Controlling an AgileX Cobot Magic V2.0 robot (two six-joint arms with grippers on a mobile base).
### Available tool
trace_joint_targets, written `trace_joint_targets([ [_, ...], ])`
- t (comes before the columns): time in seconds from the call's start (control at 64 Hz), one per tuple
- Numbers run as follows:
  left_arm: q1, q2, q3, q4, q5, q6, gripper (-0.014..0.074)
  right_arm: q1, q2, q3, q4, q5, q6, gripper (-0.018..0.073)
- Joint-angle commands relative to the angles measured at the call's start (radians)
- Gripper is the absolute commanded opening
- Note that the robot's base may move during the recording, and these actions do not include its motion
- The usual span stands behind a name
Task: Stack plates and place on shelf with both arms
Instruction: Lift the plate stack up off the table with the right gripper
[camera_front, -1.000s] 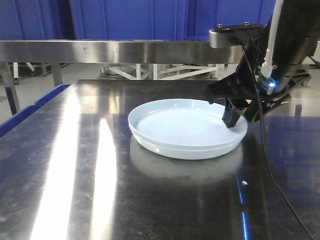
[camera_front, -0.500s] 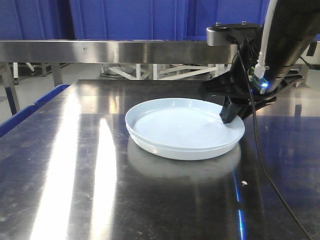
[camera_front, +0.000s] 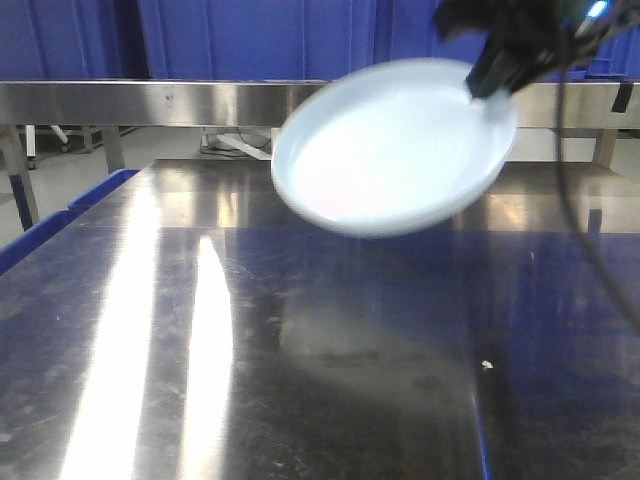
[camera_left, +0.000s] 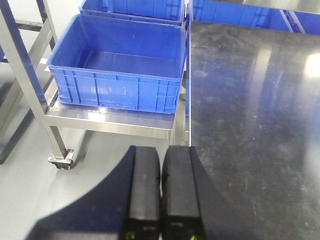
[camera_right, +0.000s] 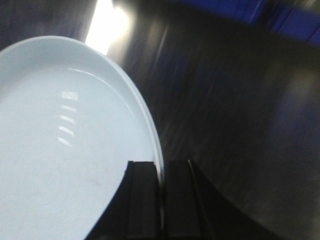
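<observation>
We are pinching the thin upturned rim of the glossy white plates (camera_front: 395, 150) between the flat black fingers of our right gripper (camera_right: 161, 170). We are holding the round, shallow shape tilted and blurred in the air above the dark scratched steel tabletop (camera_front: 300, 380), before the brushed-metal rail of the shelf (camera_front: 150, 100). Our left gripper (camera_left: 161, 155) is hovering at the table's edge, its boxy fingers pressed together on nothing, near a ribbed blue plastic crate (camera_left: 120, 65).
</observation>
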Motion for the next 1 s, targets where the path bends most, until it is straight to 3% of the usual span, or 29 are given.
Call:
trace_joint_targets([
  [0.0, 0.000, -0.004, -0.030, 0.002, -0.080, -0.007, 0.0087, -0.047, -0.118, -0.024, -0.017, -0.082, -0.006, 0.0025],
  [0.25, 0.000, -0.004, -0.030, 0.002, -0.080, -0.007, 0.0087, -0.201, -0.337, 0.091, -0.017, -0.084, -0.006, 0.0025],
  [0.5, 0.000, -0.004, -0.030, 0.002, -0.080, -0.007, 0.0087, -0.332, -0.635, 0.325, -0.017, -0.085, -0.006, 0.0025],
  [0.984, 0.000, -0.004, -0.030, 0.002, -0.080, -0.007, 0.0087, -0.392, -0.951, 0.575, -0.017, -0.069, -0.006, 0.0025],
])
